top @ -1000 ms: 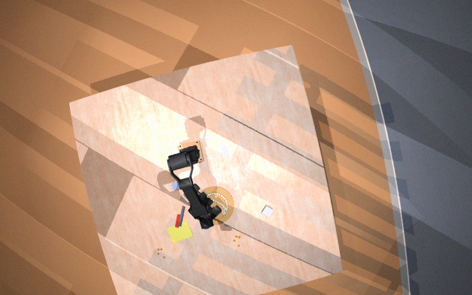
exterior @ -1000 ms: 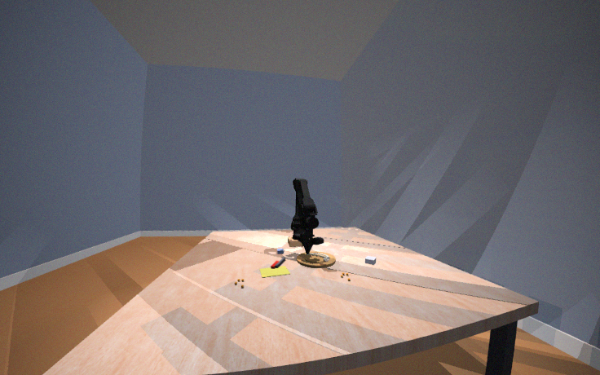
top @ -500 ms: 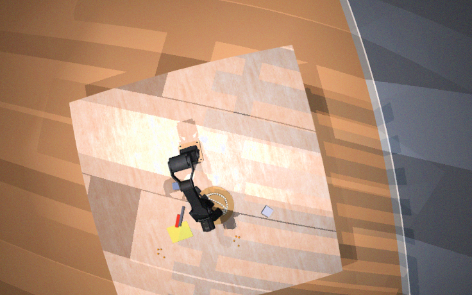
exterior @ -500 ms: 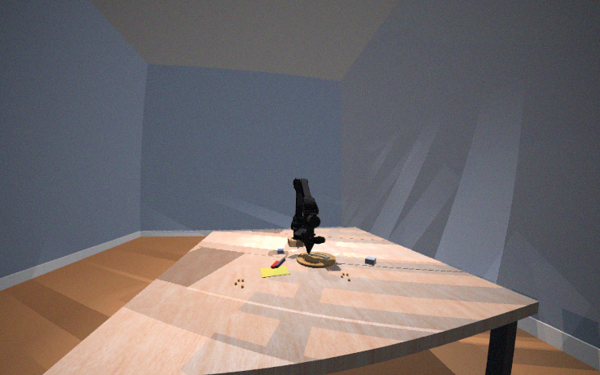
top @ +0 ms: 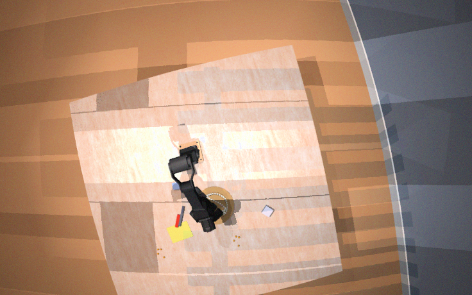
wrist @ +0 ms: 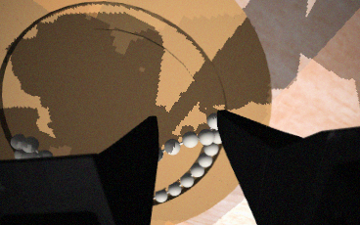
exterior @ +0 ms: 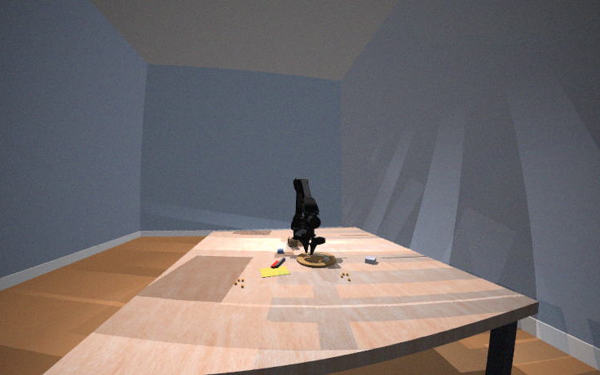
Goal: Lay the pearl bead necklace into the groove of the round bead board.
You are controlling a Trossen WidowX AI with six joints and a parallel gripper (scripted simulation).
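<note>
Pearl necklace (top: 226,205) (wrist: 190,140): on round bead board (top: 229,199) (exterior: 315,265) (wrist: 254,64), partly in groove, one strand inside it. Gripper (exterior: 309,253) (wrist: 187,120) part-open above, not clamped. Left-of-frame finger in wrist view blocks middle beads; arm (top: 193,201) (exterior: 303,205) covers board's edge from top.

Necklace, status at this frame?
Fingers parted over the bead board. Pearl necklace only partly in the groove, one strand inside it. Nothing seen blocking the bare groove.
</note>
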